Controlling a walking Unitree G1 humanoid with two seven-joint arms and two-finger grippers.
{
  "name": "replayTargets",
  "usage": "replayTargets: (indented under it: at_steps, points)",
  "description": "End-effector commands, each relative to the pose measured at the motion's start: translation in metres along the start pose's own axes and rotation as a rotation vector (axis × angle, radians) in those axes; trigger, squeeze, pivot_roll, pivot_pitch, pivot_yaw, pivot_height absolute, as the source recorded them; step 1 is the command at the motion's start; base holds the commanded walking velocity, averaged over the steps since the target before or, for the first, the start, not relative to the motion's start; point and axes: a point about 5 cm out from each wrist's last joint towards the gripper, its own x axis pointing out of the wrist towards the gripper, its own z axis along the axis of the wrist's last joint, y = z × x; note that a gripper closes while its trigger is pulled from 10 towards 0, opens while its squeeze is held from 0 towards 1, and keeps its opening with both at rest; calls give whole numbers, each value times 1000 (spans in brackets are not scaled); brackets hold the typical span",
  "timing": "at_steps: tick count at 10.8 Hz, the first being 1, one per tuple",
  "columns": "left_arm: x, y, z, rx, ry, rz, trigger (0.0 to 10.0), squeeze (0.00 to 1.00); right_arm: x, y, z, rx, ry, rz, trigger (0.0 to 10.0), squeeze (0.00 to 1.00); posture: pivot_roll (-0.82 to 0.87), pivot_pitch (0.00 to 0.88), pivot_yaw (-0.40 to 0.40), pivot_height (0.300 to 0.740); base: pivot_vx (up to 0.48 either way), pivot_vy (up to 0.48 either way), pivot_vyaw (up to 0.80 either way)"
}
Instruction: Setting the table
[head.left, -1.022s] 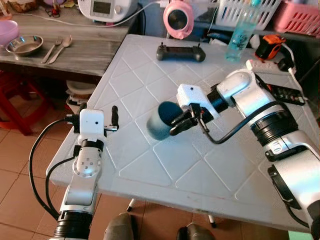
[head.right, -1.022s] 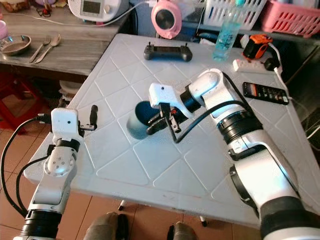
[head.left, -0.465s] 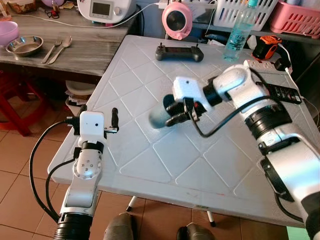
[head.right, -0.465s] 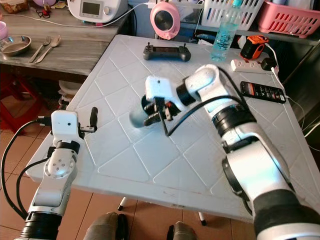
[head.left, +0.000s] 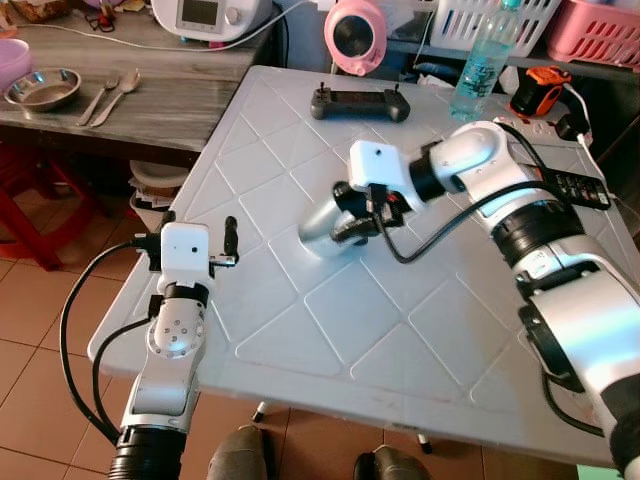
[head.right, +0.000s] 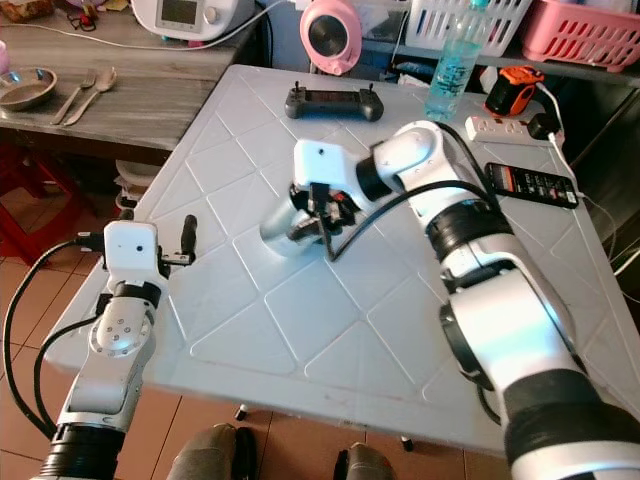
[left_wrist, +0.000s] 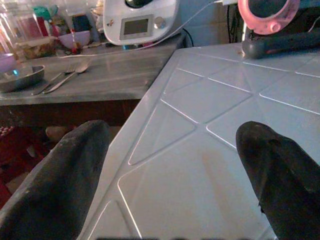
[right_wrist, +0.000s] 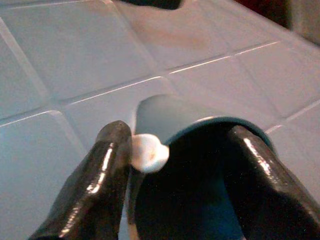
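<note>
Near the white table's (head.left: 330, 330) centre, right gripper (head.left: 352, 222) pinching a blue cup (head.left: 322, 229), cup rim hidden, left gripper (head.left: 228, 238) spread beside the left edge.

the cup (head.left: 322, 228) is motion-blurred in the eye views, its rim hidden behind the right tool (head.left: 357, 215).
</note>
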Motion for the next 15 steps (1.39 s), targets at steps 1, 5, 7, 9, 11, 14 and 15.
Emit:
replayTargets:
  at_steps: [1, 5, 7, 9, 11, 14, 15]
  points:
    - [-2, 0, 1, 3, -1, -2, 10000, 0, -7, -10, 11, -38, -28, -67, 10000, 1000, -3, 58, -9, 740, 0, 0, 0]
    - [-7, 1, 0, 4, 11, -4, 10000, 0, -6, -19, 18, -72, -99, -211, 10000, 1000, 3, 73, -8, 740, 0, 0, 0]
    - [-5, 1, 1, 4, 12, -3, 10000, 0, -6, -22, 23, -67, -150, -253, 10000, 1000, 0, 79, -3, 740, 0, 0, 0]
    - [-7, -3, 2, 4, 7, -14, 10000, 0, -14, -30, 28, -71, -230, -430, 10000, 1000, 8, 62, -4, 740, 0, 0, 0]
    - [-7, 0, 5, 5, 0, -1, 10000, 0, -25, -36, 17, 62, -301, -704, 10000, 1000, 16, 81, -2, 740, 0, 0, 0]
    - [-19, 1, 3, 13, 16, -26, 10000, 0, -33, -15, -31, 500, -430, -1211, 10000, 1000, 28, 122, 22, 740, 0, 0, 0]
    - [-21, 2, 5, 16, 14, -34, 10000, 0, -32, -8, -40, 604, -445, -1279, 10000, 1000, 31, 150, 37, 740, 0, 0, 0]
